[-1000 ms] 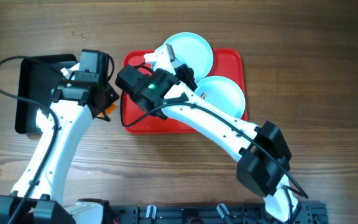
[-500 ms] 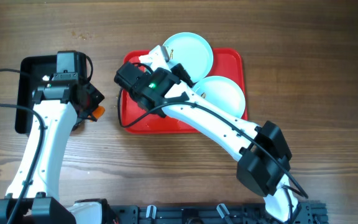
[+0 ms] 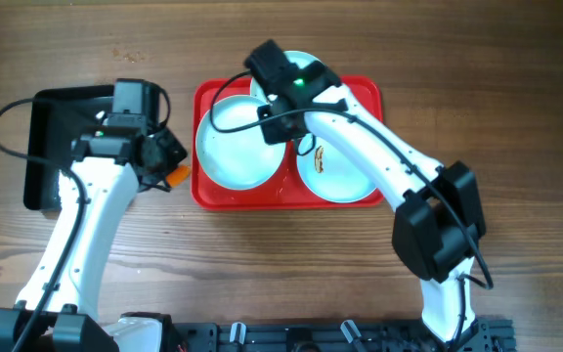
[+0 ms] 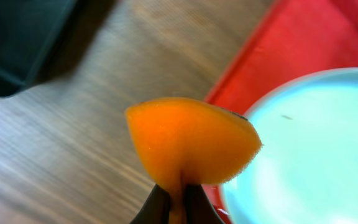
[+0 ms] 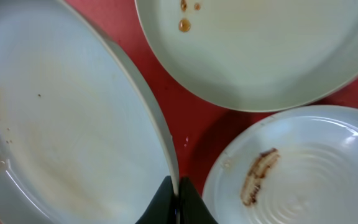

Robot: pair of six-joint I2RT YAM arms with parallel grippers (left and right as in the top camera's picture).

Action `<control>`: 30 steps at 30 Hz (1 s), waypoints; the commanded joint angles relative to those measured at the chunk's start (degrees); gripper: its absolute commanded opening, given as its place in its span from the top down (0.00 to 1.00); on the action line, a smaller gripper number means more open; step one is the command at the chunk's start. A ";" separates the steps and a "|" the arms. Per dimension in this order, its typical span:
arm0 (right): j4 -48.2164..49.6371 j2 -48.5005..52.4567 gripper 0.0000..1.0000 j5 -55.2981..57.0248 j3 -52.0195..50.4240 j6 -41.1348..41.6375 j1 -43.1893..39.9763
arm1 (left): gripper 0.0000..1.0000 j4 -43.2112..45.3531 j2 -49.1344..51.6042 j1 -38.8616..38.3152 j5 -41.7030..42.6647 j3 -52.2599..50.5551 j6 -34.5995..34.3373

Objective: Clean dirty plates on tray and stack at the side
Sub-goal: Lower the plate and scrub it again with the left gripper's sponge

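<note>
Two pale plates lie on the red tray [image 3: 365, 93]; a third is held above it. My right gripper [image 5: 178, 194] is shut on the right rim of the left plate [image 5: 73, 124], which is held a little above the tray [image 5: 197, 118]. That plate [image 3: 233, 147] is over the tray's left half, with the right gripper [image 3: 272, 129] at its right rim. The far plate [image 5: 260, 56] has small brown spots; the near right plate [image 5: 309, 174] carries a brown smear. My left gripper [image 4: 178, 200] is shut on an orange sponge [image 4: 191, 140] just off the tray's left edge, beside the left plate [image 4: 309, 155].
A glossy black bin [image 3: 47, 147] stands on the wooden table left of the tray, behind my left arm. The right arm reaches over the tray from the near right. The far plate [image 3: 311, 66] is partly hidden under the right wrist.
The right arm came down and turned, uncovering the plate it grips over the tray's left half. The left arm swung toward the bin, then came back to the tray's left edge with the sponge.
</note>
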 commanded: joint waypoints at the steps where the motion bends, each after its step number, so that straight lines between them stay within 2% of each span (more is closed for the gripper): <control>1: 4.87 -0.55 0.96 -11.04 -7.48 0.83 -0.81 | 0.96 2.67 0.81 -3.02 1.33 -2.01 1.14; 10: 14.75 -0.55 0.96 -13.09 -17.81 2.47 -1.40 | 0.96 12.11 3.23 -8.39 1.51 -5.66 1.99; 22: 17.35 -0.55 0.96 -13.86 -18.21 5.90 -1.46 | 0.96 20.09 14.32 -13.33 4.94 -8.13 1.99; 30: 19.17 -0.55 0.96 -6.38 -18.21 8.35 -1.70 | 0.96 23.30 18.47 -13.60 4.74 -8.13 2.01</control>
